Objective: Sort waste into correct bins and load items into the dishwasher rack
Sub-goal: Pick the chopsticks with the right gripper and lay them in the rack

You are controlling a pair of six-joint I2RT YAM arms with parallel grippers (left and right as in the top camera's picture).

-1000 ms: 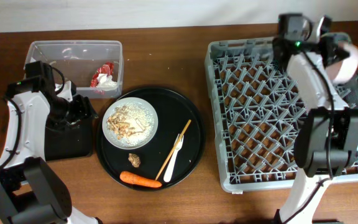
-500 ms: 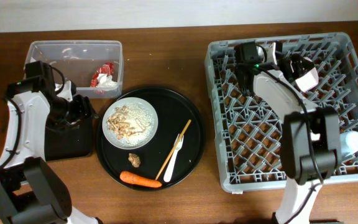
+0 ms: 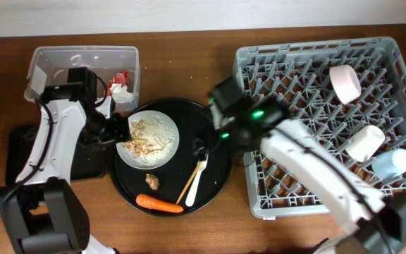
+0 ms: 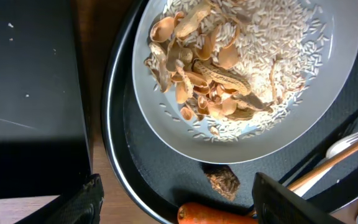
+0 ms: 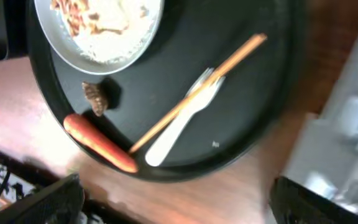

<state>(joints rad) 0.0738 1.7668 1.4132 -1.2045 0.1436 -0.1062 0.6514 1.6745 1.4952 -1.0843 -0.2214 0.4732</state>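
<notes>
Overhead: left gripper (image 3: 116, 131) at the left rim of white plate (image 3: 166, 125); right gripper (image 3: 204, 146) above white fork (image 3: 193, 194) and chopsticks (image 3: 185, 192).
Left wrist: jaws spread, empty; rice and food chunks (image 4: 210, 68) ahead between them, brown lump (image 4: 221, 182) nearer.
Right wrist: jaws spread, empty; white fork and chopsticks centred ahead, carrot (image 5: 101, 143) before one finger.

Wooden table (image 3: 189, 63) — tub (image 3: 83, 49), flat tray (image 3: 14, 144), round tray (image 3: 217, 178), rack (image 3: 294, 77).

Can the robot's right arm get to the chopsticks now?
Probably yes. The right gripper hangs open over the round black tray, and the wooden chopsticks lie bare there with nothing on top. The white fork lies right against them, so it might get pinched too.
</notes>
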